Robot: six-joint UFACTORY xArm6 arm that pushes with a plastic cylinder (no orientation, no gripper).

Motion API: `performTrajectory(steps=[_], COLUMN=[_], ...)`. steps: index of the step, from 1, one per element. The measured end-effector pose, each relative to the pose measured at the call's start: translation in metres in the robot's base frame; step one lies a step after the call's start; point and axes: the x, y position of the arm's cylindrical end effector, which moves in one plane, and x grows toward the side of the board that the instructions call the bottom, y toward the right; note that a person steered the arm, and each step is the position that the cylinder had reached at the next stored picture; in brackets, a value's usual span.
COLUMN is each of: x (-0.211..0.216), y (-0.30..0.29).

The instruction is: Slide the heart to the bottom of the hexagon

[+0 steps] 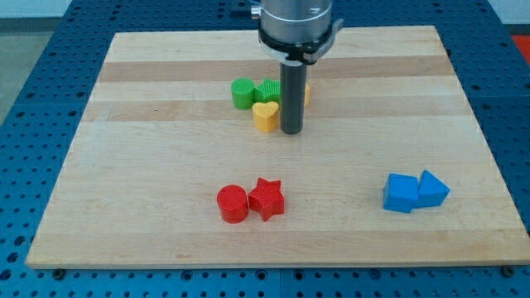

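A yellow heart [265, 116] lies on the wooden board [166, 165] near the top centre. My tip [291, 132] stands just to the heart's right, close to it or touching. Behind the rod a yellow block [306, 93], possibly the hexagon, shows only as a sliver at the rod's right. A green round block [243, 93] and a second green block [268, 90] sit just above the heart, touching each other.
A red cylinder [233, 204] and a red star [267, 199] sit together at the bottom centre. Two blue blocks [401, 193] [431, 189] sit together at the bottom right. The arm's grey housing [296, 25] hangs over the board's top edge.
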Motion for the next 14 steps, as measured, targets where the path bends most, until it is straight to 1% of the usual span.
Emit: performTrajectory(steps=[1, 2, 3, 4, 5, 6, 7, 8, 9, 10, 11, 12, 14], x=[0.023, 0.027, 0.003, -0.022, -0.027, -0.016, 0.004, -0.001, -0.022, -0.024, 0.007, 0.015, -0.014], y=[-0.029, -0.091, -0.11, -0.082, -0.05, -0.055, -0.074, -0.069, -0.057, -0.049, -0.065, -0.06, -0.014])
